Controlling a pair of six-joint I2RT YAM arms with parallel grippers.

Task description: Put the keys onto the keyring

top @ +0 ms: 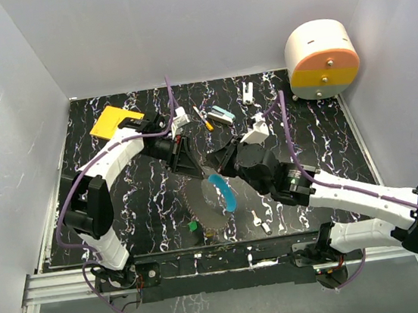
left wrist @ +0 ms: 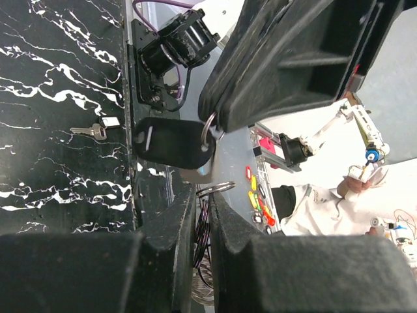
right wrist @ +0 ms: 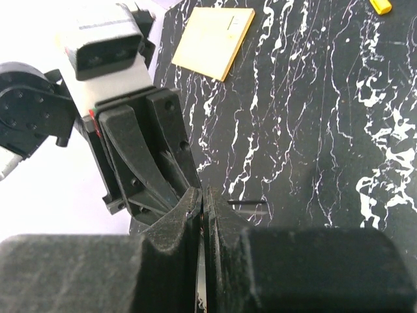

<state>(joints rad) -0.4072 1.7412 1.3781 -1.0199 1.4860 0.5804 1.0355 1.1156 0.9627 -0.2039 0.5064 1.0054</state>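
Both grippers meet at the table's middle on the keyring (top: pixel 202 205), a thin silvery loop with a blue arc (top: pixel 223 193) hanging below them. My left gripper (top: pixel 192 171) is shut on the ring's thin wires (left wrist: pixel 203 225). My right gripper (top: pixel 215 169) is shut too, with a thin silvery strip (right wrist: pixel 202 261) between its fingers. In the left wrist view a small wire loop (left wrist: pixel 210 127) comes out of the right gripper's tip, with a dark oval tag (left wrist: pixel 171 141) hanging from it. On the table lies a silver key (top: pixel 192 226) with a small tag. The silver key also shows in the left wrist view (left wrist: pixel 96 130).
At the back are an orange-and-white stick (top: pixel 204 119), a teal-and-white block (top: pixel 223 114), a small white part (top: pixel 249 90) and a yellow card (top: pixel 113 121), which also shows in the right wrist view (right wrist: pixel 210 40). A white-and-orange drum (top: pixel 321 59) stands back right. White walls enclose the table.
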